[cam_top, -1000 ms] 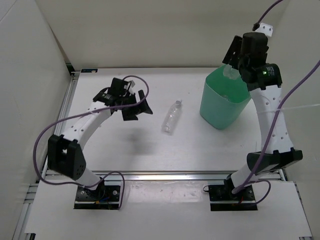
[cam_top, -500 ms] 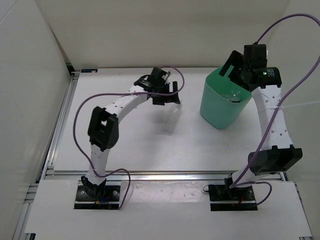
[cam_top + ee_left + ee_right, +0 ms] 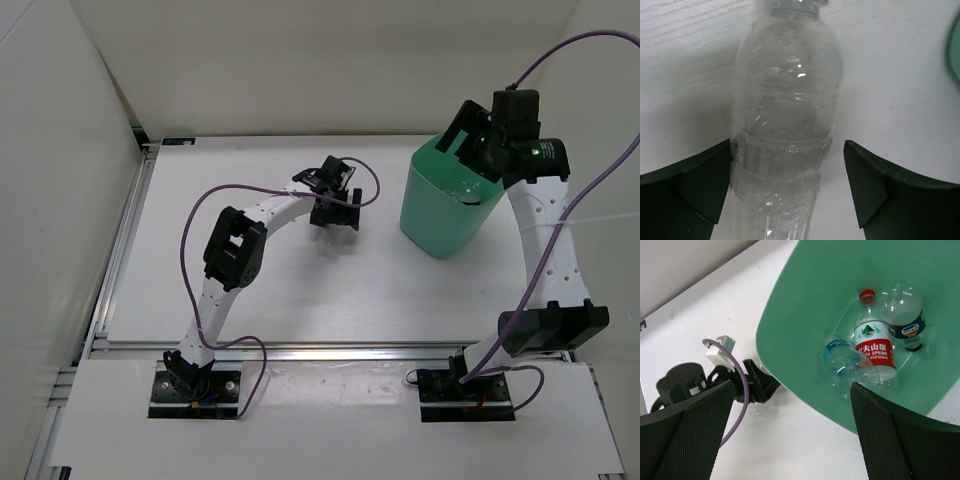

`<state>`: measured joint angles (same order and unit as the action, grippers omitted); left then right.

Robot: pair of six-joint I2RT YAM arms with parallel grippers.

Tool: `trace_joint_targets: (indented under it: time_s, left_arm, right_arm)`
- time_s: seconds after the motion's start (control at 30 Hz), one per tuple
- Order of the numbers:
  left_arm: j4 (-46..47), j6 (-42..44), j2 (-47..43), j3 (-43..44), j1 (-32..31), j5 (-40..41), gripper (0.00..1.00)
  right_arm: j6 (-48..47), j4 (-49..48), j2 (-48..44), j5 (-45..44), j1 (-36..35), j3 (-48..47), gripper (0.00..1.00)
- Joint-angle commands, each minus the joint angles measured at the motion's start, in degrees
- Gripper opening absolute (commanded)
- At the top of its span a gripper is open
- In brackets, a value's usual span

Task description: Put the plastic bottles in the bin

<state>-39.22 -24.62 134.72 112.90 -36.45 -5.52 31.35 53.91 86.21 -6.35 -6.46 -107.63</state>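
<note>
Left wrist view: what has the left tool [image 3: 787,150] got?

Nothing gripped. It's spread wide, jaws either side of the plain bottle [image 3: 785,90] lying on the table [image 3: 890,75].

And the right tool [image 3: 792,386]?

Wide open, empty, above the bin [image 3: 805,300] — red-labelled bottle [image 3: 874,347], blue-labelled bottle [image 3: 840,352] and navy-labelled bottle [image 3: 905,315] lie inside.

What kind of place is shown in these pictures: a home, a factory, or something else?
Probably a robotics lab test cell, not a home: a white table boxed in by plain white panels, the left arm and right arm bolted at its near edge, and a green bin holding bottles.
</note>
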Motion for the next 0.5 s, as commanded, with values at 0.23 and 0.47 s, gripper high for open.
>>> trace_joint_targets:
  time_s: [0.23, 0.47]
  left_arm:
    - [-0.2, 0.1, -4.0, 1.4, 2.0, -8.6, 0.49]
    - [-0.2, 0.1, -14.9, 6.4, 3.3, -1.3, 0.40]
  right_arm:
    - [0.3, -0.6, -6.2, 0.2, 0.0, 3.0, 1.00]
    - [0.6, -0.6, -17.7, 1.3, 0.0, 5.5, 1.00]
